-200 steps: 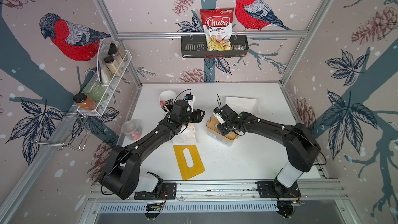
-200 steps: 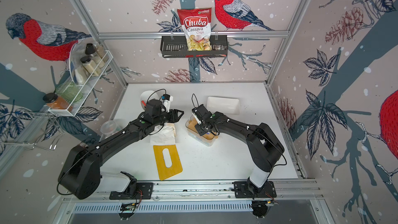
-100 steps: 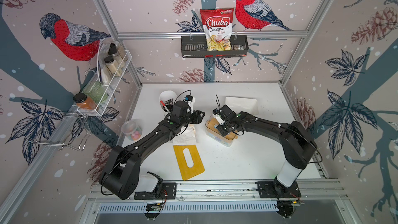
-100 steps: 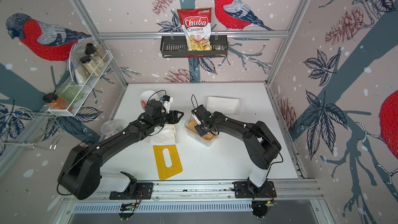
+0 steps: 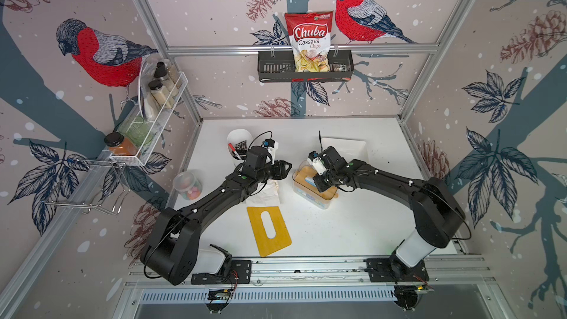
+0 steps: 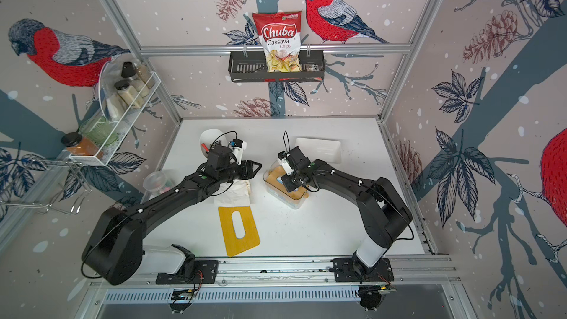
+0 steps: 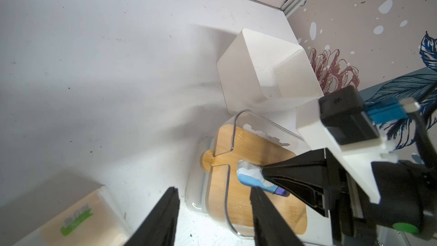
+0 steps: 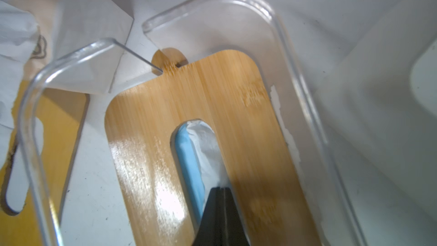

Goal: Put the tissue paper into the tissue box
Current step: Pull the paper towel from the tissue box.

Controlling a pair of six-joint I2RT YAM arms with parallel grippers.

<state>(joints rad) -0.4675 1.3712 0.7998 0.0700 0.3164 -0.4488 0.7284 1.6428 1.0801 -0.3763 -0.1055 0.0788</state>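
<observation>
The tissue paper (image 5: 264, 197) lay on the desk (image 5: 337, 234) outside the tissue box (image 8: 279, 31), right fingers (image 8: 218, 195) closed inside it, left fingers (image 7: 163, 214) half-spread and empty.

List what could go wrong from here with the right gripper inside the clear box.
1. The right gripper is shut at the blue-and-white piece in the slot of the bamboo plate; lifting may drag the plate or the unheld tissue box up with it.
2. The open left gripper hangs close beside the box; the grippers could collide.
3. The tissue pack lies on the table, partly under the left arm, which could sweep it.
</observation>
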